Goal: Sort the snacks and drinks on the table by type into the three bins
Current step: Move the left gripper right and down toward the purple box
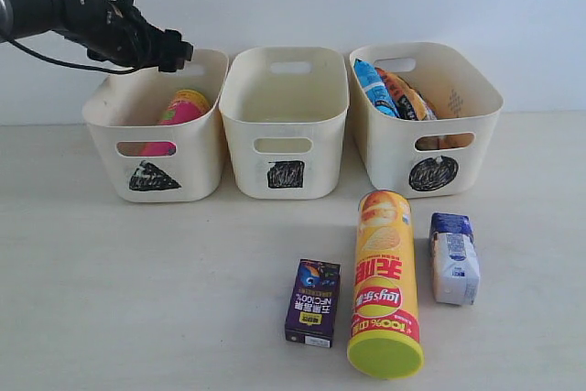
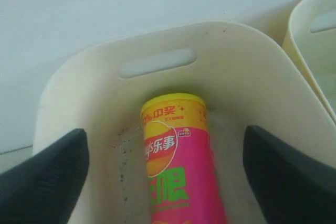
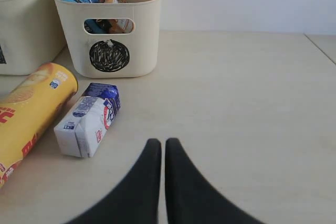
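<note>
My left gripper (image 1: 172,50) hangs open over the triangle bin (image 1: 103,118). The pink chip tube (image 1: 179,112) lies inside that bin, and in the left wrist view the pink tube (image 2: 178,161) rests on the bin floor between the wide-apart fingers (image 2: 47,182), touching neither. The blue bag (image 1: 374,87) and the orange-brown bag (image 1: 409,100) stand in the circle bin (image 1: 394,148). The square bin (image 1: 286,116) looks empty. On the table (image 1: 137,299) lie the yellow-orange tube (image 1: 385,281), the purple box (image 1: 312,302) and the white-and-blue pack (image 1: 454,261). My right gripper (image 3: 163,142) is shut and empty, well above the table.
In the right wrist view the white-and-blue pack (image 3: 86,119) and the yellow-orange tube (image 3: 26,114) lie beside the shut fingers, with the circle bin (image 3: 142,35) behind them. A pale wall stands behind the bins.
</note>
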